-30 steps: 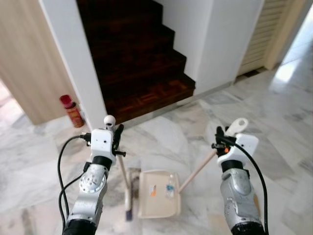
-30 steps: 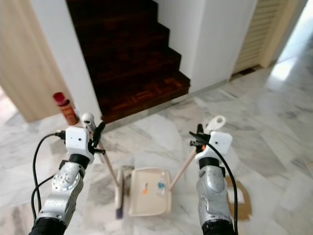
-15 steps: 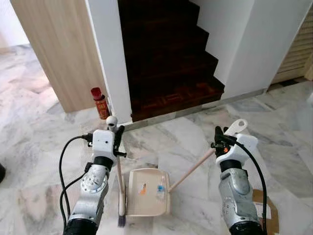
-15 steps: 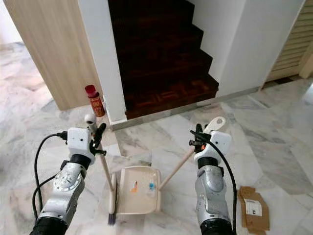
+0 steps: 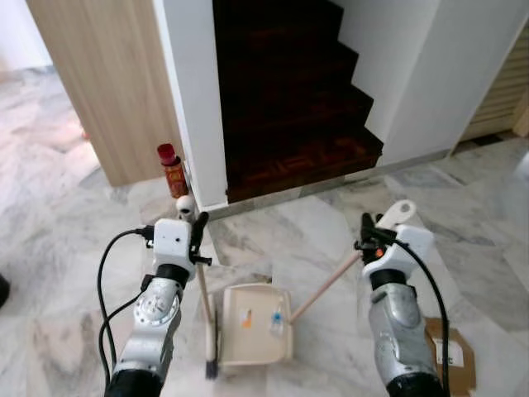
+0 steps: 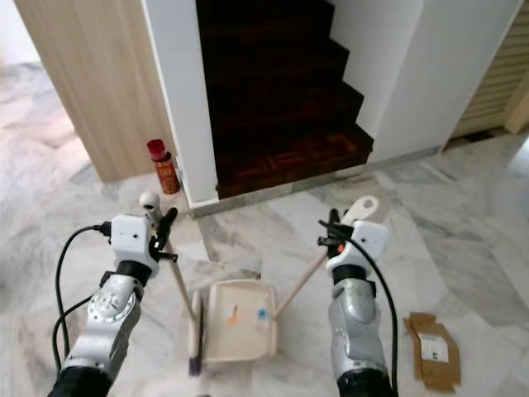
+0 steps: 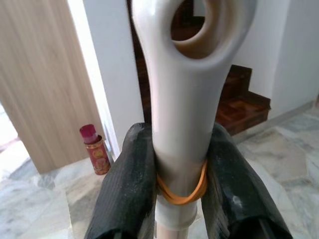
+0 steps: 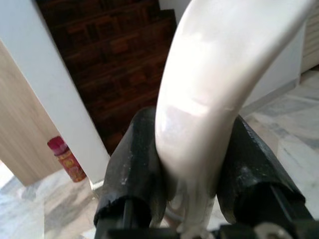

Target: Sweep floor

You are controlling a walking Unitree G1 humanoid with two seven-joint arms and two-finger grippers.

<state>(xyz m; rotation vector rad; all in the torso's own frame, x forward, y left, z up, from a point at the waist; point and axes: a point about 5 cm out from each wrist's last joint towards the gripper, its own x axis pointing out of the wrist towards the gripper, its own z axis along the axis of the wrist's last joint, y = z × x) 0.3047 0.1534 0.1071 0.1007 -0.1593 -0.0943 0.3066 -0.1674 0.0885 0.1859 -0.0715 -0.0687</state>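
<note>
Left claw pinches the broom handle, right claw the dustpan handle; dustpan before stairs; small bits in it too blurred to identify or read.

L gripper clamped on broom handle, brush end on marble floor just beside cream dustpan. R gripper grips dustpan handle. Small bits lie in pan. Red spray can stands by white wall nr dark wood stairs. Cardboard piece on floor at R.
</note>
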